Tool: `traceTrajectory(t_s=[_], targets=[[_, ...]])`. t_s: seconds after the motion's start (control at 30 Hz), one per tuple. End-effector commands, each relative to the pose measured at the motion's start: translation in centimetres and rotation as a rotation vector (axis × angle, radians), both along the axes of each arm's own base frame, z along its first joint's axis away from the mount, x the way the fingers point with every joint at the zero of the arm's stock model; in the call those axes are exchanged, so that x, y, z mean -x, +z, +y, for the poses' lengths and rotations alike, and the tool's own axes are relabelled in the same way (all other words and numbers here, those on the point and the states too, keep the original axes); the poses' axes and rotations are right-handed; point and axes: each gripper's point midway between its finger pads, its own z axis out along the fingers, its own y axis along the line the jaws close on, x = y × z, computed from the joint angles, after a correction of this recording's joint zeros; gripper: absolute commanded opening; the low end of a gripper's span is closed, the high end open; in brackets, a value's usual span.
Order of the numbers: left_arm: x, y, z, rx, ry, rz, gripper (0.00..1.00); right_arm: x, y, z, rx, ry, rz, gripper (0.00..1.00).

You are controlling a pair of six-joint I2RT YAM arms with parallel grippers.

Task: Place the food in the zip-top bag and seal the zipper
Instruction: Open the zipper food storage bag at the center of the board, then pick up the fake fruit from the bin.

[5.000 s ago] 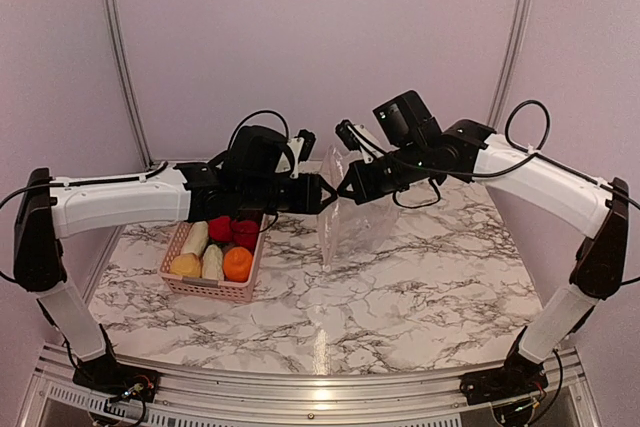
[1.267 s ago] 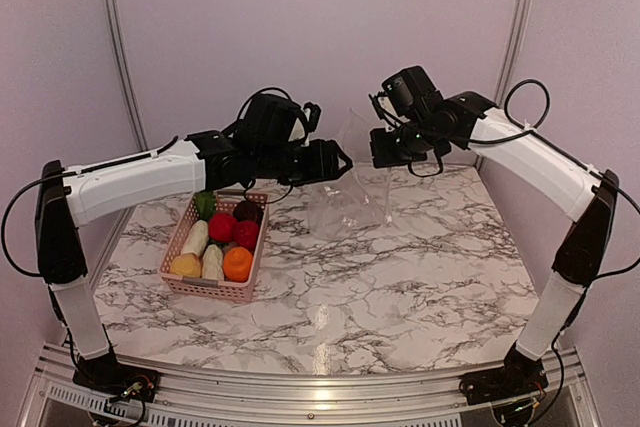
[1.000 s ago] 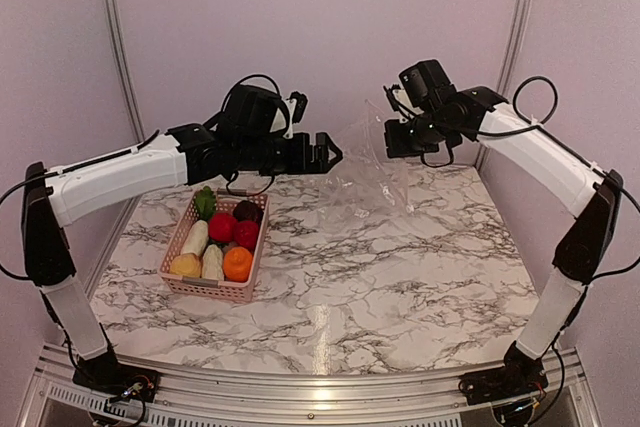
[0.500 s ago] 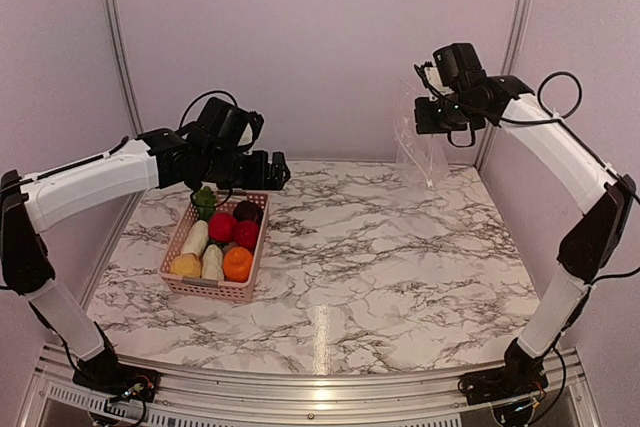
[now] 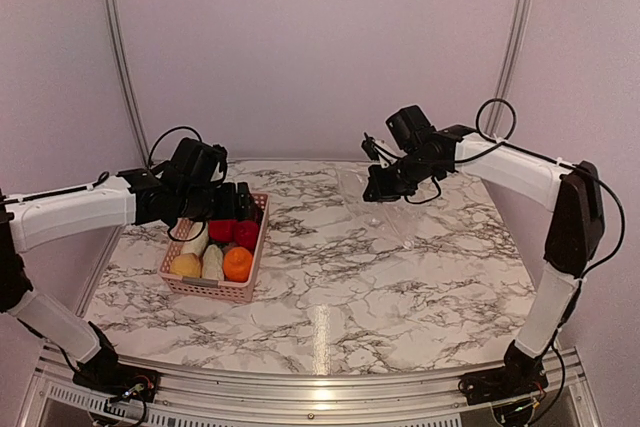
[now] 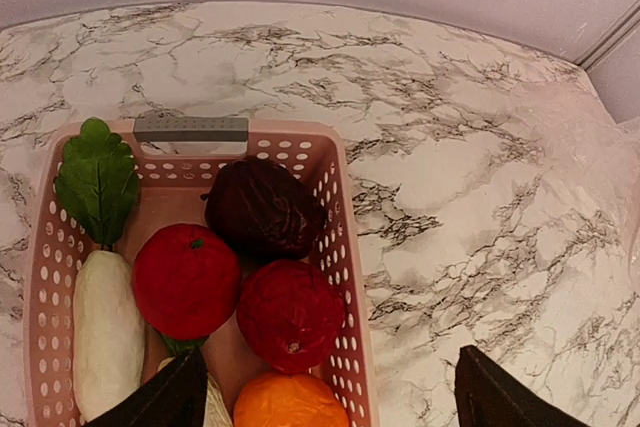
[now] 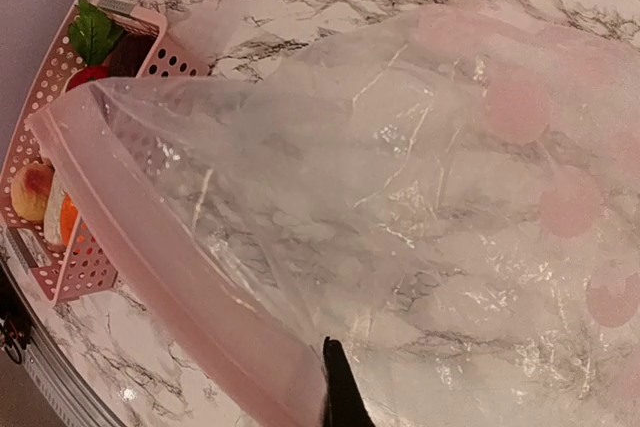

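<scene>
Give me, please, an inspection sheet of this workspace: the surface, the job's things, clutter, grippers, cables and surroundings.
Surface: marble-pattern table, no spill seen.
Job's things: food all in the pink basket; zip-top bag empty, held near its mouth edge; zipper, cannot tell if sealed.
Clutter: nothing seen.
Grippers: left gripper above the basket, jaws open and empty; right gripper, jaws shut on the bag.
Cables: black cables loop near both wrists, not touching the job's things.
Surroundings: plain walls, metal posts.
</scene>
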Motion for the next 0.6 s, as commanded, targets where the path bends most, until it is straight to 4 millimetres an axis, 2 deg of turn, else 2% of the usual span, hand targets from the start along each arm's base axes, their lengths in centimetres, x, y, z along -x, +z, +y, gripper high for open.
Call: traceTrajectory(t_s=[0.0,0.23,0.47,0.57], targets=[[-0.3,0.6,-0.4,0.075,0.046,0.052,0.85,-0.1,2.0,1.3,-0.088,0.029,-0.016,0.00],[0.4,-3.6,-0.7,0.185,0.170,0.223,0.81,0.4,1.4,1.2,-0.074,0.041,-0.009,0.00],[0.0,-4.7,-0.7,0.293,0.286,0.267,0.75,0.9,1.5,1.3,-0.048,0.064,-0.032,0.00],[0.1,-5.3,-0.6,0.328,0.335,0.296,0.74,0.7,1.5,0.3,0.071,0.036,-0.068,0.00]])
